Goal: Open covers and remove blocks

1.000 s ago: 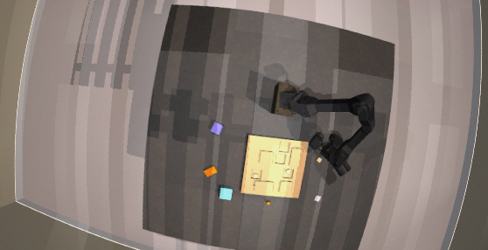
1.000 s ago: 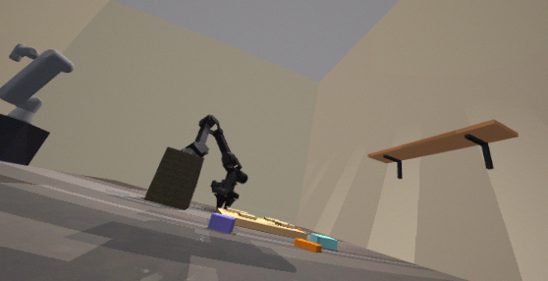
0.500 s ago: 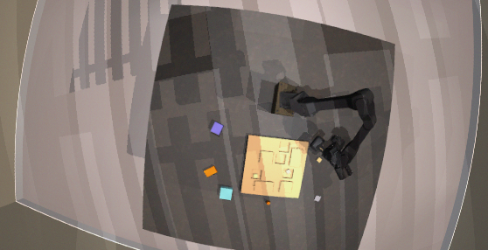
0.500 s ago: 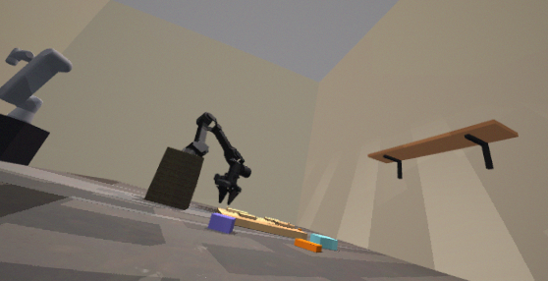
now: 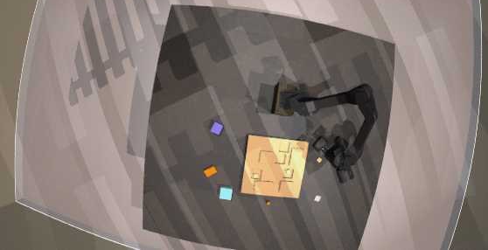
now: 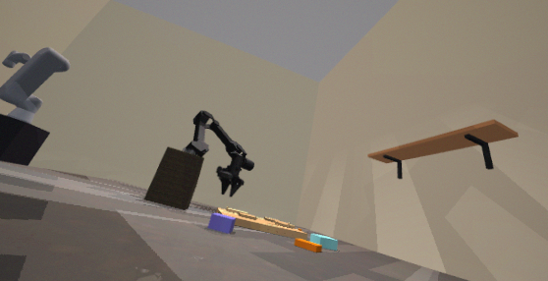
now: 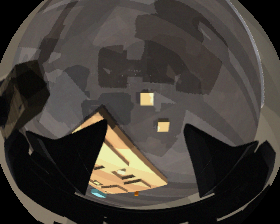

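Note:
The light wooden puzzle board lies flat on the table. Its covers show as thin outlines with small recesses; which are open, and whether wells hold blocks, is too small to tell. A purple block, an orange block and a cyan block lie left of it in the top view. A small orange piece lies by its lower edge. My gripper is open and empty, raised above the table beyond the board's right edge.
Two small cream blocks, one upper and one lower, lie on the table beside the board near the hand. A small white block lies past the board's lower right corner. The arm's wooden base stands behind the board.

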### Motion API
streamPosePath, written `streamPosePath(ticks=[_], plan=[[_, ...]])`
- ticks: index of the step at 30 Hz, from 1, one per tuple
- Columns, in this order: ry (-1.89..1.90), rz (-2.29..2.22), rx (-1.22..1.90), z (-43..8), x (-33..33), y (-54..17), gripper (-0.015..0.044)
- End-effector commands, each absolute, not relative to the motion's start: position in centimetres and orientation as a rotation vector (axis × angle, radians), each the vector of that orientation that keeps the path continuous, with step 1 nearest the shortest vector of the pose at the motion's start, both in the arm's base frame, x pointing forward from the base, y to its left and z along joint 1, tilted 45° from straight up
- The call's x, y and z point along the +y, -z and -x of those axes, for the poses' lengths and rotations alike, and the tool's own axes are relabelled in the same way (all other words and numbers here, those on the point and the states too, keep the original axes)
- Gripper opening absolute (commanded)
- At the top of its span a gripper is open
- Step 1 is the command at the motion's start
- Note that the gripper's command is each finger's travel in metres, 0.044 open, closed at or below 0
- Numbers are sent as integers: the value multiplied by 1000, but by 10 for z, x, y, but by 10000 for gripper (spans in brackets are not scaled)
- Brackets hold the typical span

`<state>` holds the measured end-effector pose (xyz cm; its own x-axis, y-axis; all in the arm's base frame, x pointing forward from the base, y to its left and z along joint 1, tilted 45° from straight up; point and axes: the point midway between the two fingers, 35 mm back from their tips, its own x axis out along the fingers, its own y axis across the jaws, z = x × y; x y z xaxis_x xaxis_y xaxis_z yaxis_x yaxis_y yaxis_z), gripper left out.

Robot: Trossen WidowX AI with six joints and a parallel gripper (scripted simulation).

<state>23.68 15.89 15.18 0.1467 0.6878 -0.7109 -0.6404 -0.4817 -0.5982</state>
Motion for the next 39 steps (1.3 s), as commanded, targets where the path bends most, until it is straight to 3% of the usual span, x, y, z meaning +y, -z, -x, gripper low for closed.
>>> streamPosePath(ticks=[1, 13, 39], plan=[[-1544, 1228, 85, -248, 152, -148, 309], [-1314, 671, 626, -293, 118, -122, 0], [-615, -407, 1303, -358, 23, -48, 0]])
